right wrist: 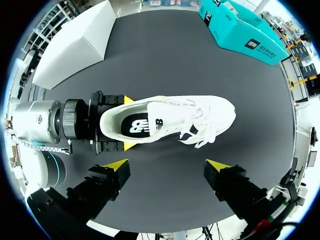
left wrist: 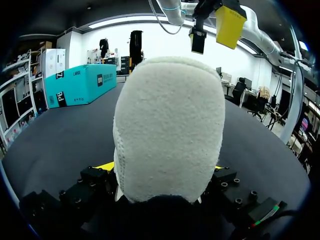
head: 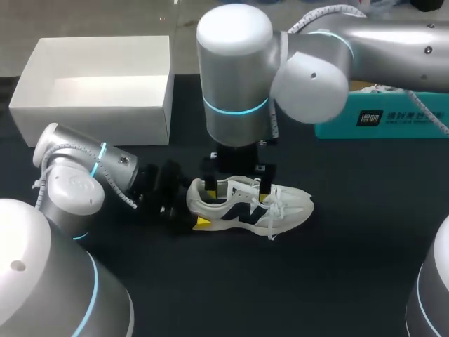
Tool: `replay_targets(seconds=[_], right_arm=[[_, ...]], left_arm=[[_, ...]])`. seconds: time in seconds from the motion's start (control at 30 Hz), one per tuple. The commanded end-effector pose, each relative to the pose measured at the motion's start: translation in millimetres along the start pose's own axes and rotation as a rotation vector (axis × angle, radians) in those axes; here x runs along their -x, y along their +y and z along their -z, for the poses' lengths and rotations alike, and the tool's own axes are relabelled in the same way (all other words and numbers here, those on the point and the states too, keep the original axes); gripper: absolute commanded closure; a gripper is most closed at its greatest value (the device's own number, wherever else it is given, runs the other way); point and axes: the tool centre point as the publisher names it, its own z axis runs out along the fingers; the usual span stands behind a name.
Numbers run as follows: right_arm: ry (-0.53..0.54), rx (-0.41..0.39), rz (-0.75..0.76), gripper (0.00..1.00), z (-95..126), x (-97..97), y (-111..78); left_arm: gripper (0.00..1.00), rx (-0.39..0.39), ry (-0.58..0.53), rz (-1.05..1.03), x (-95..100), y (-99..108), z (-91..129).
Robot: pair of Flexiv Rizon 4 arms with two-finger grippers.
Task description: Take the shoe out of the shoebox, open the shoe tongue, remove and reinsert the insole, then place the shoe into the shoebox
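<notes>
Left pincer (right wrist: 128, 122) clamps the white shoe (head: 249, 205) by its heel on the bench (head: 337, 267), right of the shoebox (head: 91, 123); right pincer (right wrist: 166, 164) hangs spread above. A weak hold could let it twist when tugged.

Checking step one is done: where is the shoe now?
Head view: the shoe lies mid-picture on the table, outside the shoebox at far left, heel gripped by the left gripper, right gripper open above it.
</notes>
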Motion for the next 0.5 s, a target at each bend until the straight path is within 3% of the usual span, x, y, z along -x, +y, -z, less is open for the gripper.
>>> replay_targets(seconds=[0.03, 0.23, 0.5], right_arm=[[-0.042, 0.011, -0.020, 0.00, -12.2, -20.3, -0.7], [-0.113, 0.052, -0.026, 0.00, -22.1, -31.4, 7.4], [-0.194, 0.071, -0.050, 0.00, -29.3, -26.1, 27.6]], left_arm=[[1.00, 0.003, 0.002, 0.001, -0.9, 4.7, -1.6], [1.00, 0.003, 0.002, 0.001, -0.9, 4.7, -1.6], [1.00, 0.003, 0.002, 0.001, -0.9, 4.7, -1.6]])
